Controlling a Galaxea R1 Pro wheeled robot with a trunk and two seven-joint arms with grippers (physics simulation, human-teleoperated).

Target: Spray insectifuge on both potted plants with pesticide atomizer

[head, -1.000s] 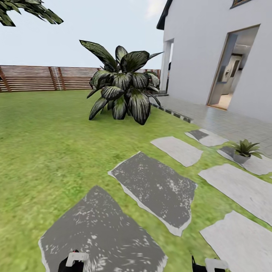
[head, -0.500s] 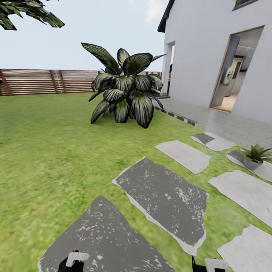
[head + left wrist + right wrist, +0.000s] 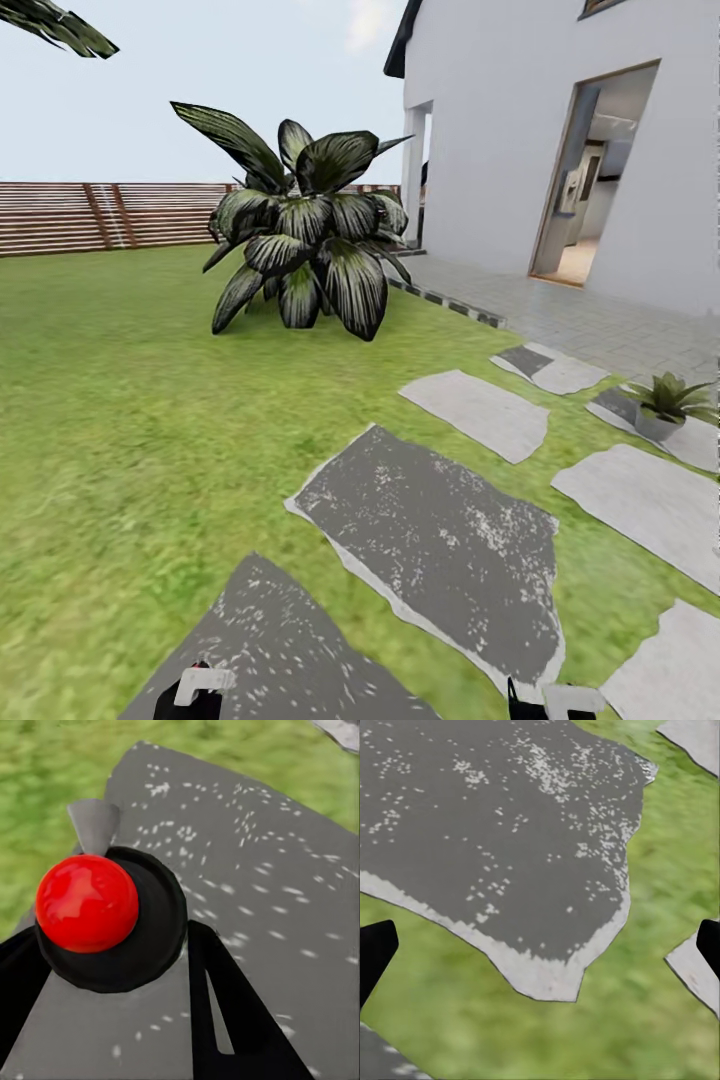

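**1. Hazards (judgement)**
- Only the left pincer holds anything. It has the pesticide atomizer. A wrong heading here costs travel time.
- Big dark striped-leaf bush [image 3: 300,235], centre-left on the green lawn [image 3: 110,400], is not a target. Spraying it by mistake would leave the task unmet.
- Flat grey irregular stepping stones [image 3: 440,530] have raised pale edges. Wheels crossing an edge at an angle may jolt the base and throw off the aim.
- One small potted plant, a green rosette in a grey pot [image 3: 670,405], sits on a stone at far right, near the paved strip by the white house [image 3: 500,130]. Driving too close could knock it over.

**2. Arm pose**
- Left gripper [image 3: 195,692]: low at the head view's bottom edge, arm tucked, pointing down. Its wrist cam shows black fingers [image 3: 240,1020] closed on the atomizer. A glossy red dome on a black round disc [image 3: 86,904] lies between them, over dark stone. The dome is part of the atomizer.
- Right gripper [image 3: 555,702]: also low and tucked. Its fingertips [image 3: 373,949] sit at opposite sides of its wrist view, so the jaws are wide apart with nothing between, above stone and grass.
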